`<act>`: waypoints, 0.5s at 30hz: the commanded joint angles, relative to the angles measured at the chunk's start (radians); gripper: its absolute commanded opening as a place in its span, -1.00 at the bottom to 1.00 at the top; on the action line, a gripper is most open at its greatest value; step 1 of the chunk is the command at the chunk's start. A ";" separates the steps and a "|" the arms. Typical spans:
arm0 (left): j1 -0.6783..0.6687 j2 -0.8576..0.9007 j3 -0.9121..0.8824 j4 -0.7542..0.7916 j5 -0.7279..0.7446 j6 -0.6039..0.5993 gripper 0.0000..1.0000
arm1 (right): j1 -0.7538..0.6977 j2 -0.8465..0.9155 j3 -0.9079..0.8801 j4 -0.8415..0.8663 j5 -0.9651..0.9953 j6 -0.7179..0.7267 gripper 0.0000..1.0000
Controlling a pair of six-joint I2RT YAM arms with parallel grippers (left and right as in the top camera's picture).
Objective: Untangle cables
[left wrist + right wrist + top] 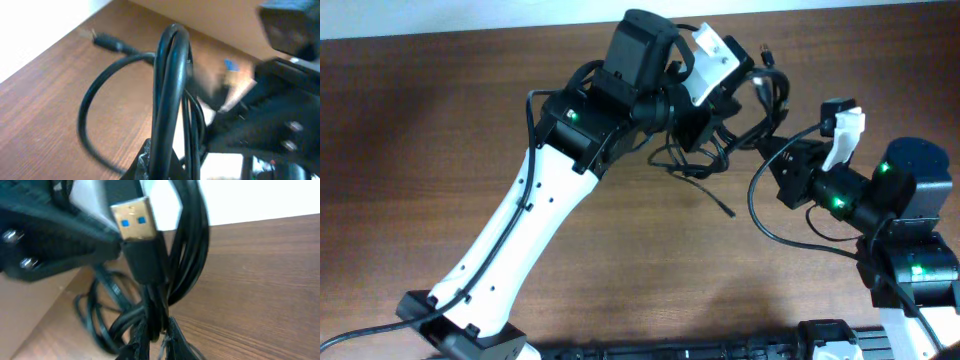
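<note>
Clamped tight, left pincer (728, 135) and right pincer (766, 149) nearly meet.

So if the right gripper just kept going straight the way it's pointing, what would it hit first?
The right gripper, shut on the cables, would likely meet the USB plug with the blue insert first, directly ahead in its wrist view. The left gripper sits just beside that line, though depth is unclear.

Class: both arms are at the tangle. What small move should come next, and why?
Probably ease the right gripper slowly away from the left gripper. Both are shut on strands of the cables, which bunch in loops between them, so a gentle pull may open them.
</note>
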 commanded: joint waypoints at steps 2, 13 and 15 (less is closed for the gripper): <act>-0.002 -0.009 0.006 0.053 -0.132 -0.164 -1.00 | 0.000 0.001 0.009 0.000 -0.154 -0.079 -0.92; 0.058 -0.009 0.006 0.075 -0.194 -0.303 -1.00 | 0.000 0.001 0.009 -0.025 -0.169 -0.100 -0.92; 0.076 -0.009 0.006 0.073 -0.192 -0.304 -1.00 | 0.000 0.001 0.009 -0.034 -0.134 -0.098 -0.80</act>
